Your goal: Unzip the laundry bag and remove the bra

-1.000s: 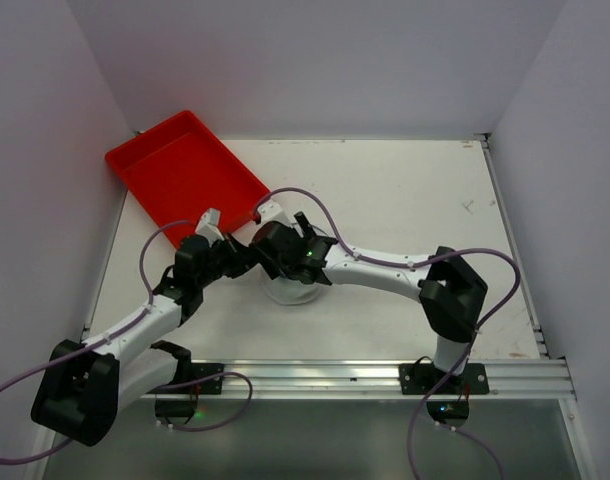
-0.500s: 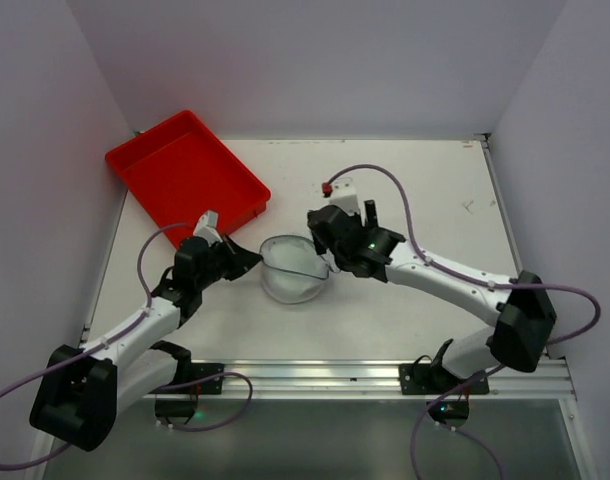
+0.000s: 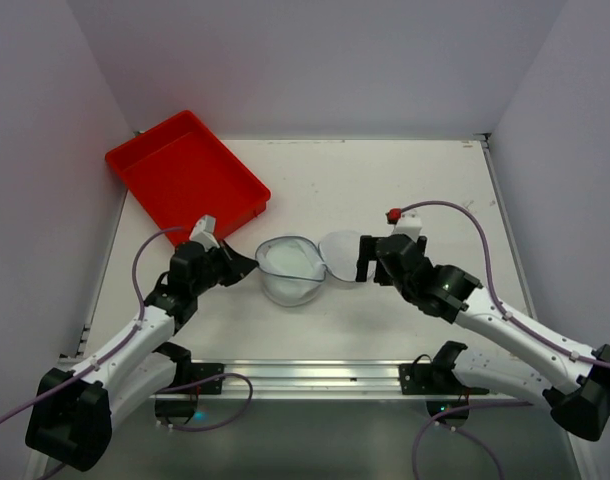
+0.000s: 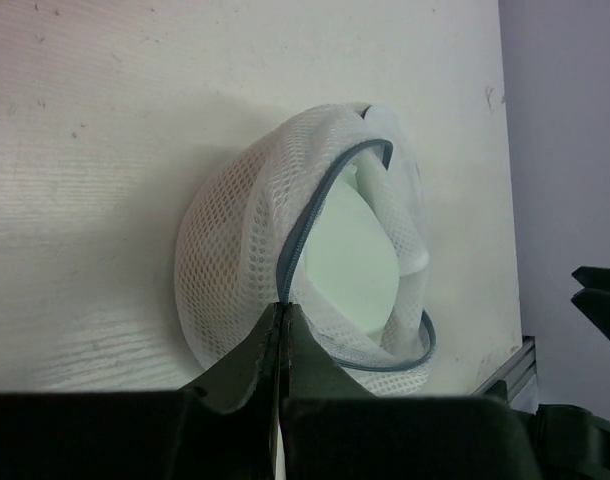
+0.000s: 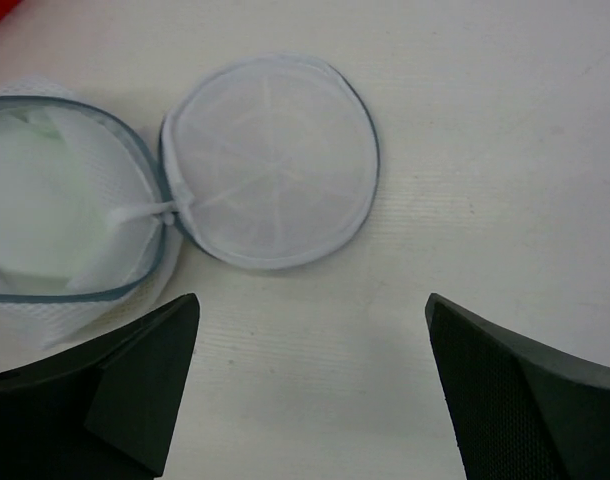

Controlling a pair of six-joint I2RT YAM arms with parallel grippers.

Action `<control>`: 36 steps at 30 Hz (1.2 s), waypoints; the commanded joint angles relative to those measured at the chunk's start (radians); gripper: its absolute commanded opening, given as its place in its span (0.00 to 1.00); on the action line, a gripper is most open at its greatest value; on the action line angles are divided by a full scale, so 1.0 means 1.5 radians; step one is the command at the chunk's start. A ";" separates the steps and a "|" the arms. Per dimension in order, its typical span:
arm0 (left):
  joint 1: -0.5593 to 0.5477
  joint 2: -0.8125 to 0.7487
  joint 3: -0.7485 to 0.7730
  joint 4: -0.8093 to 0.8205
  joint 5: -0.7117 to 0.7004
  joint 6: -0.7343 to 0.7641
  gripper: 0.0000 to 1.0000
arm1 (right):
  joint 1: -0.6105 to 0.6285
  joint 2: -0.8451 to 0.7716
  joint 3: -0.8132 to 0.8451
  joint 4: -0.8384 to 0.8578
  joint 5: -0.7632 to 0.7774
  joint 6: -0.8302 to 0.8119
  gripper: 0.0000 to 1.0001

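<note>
The laundry bag (image 3: 288, 275), a round white mesh pouch with a dark zip line, sits mid-table with its zip undone. Its round lid (image 3: 339, 246) lies flipped flat on the table to the right, still joined at a hinge. A pale bra cup (image 4: 355, 250) shows inside the opening. My left gripper (image 3: 251, 262) is shut on the bag's zip rim at its left side, as the left wrist view (image 4: 282, 312) shows. My right gripper (image 3: 363, 262) is open and empty just right of the lid; in the right wrist view (image 5: 310, 305) the lid (image 5: 270, 160) lies ahead of it.
A red plastic tray (image 3: 185, 172) stands at the back left, close behind the left arm. The walls close in on the left, back and right. A metal rail (image 3: 365, 375) runs along the near table edge.
My right arm has swung off the bag to the right and drawn back, open. The bag's lid now lies flipped open on the table. My left gripper keeps its hold on the rim.
</note>
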State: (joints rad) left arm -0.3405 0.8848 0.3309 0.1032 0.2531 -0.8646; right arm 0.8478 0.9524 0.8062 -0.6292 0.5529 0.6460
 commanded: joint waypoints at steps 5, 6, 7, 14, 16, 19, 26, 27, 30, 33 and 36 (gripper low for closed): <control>0.003 -0.005 0.014 -0.026 0.003 0.040 0.00 | -0.080 0.108 0.060 0.213 -0.263 -0.090 0.86; 0.003 -0.009 0.013 -0.026 0.002 0.040 0.00 | -0.089 0.130 0.067 0.244 -0.323 -0.092 0.86; 0.003 -0.010 0.012 -0.025 0.000 0.039 0.00 | -0.095 0.179 0.075 0.253 -0.350 -0.092 0.85; 0.003 -0.011 0.015 -0.030 -0.001 0.046 0.00 | -0.129 0.355 0.127 0.319 -0.457 -0.070 0.90; 0.003 -0.009 0.014 -0.031 -0.001 0.048 0.00 | -0.140 0.383 0.128 0.336 -0.477 -0.065 0.90; 0.003 -0.010 0.015 -0.035 -0.002 0.050 0.00 | -0.149 0.424 0.132 0.339 -0.482 -0.067 0.88; 0.004 -0.002 0.019 -0.028 0.000 0.045 0.00 | -0.158 0.462 0.129 0.341 -0.520 -0.066 0.67; 0.003 0.001 0.021 -0.029 0.000 0.046 0.00 | -0.159 0.465 0.127 0.343 -0.522 -0.067 0.56; 0.004 0.003 0.025 -0.031 0.001 0.050 0.00 | -0.166 0.473 0.124 0.346 -0.537 -0.066 0.40; 0.004 0.002 0.026 -0.033 -0.002 0.051 0.00 | -0.173 0.475 0.122 0.348 -0.543 -0.067 0.25; 0.004 0.003 0.025 -0.034 -0.005 0.050 0.00 | -0.174 0.470 0.121 0.348 -0.551 -0.069 0.27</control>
State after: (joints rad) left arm -0.3405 0.8883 0.3347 0.0555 0.2539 -0.8177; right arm 0.5957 1.6512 0.9665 -0.1329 -0.2363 0.5499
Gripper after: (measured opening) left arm 0.008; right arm 0.263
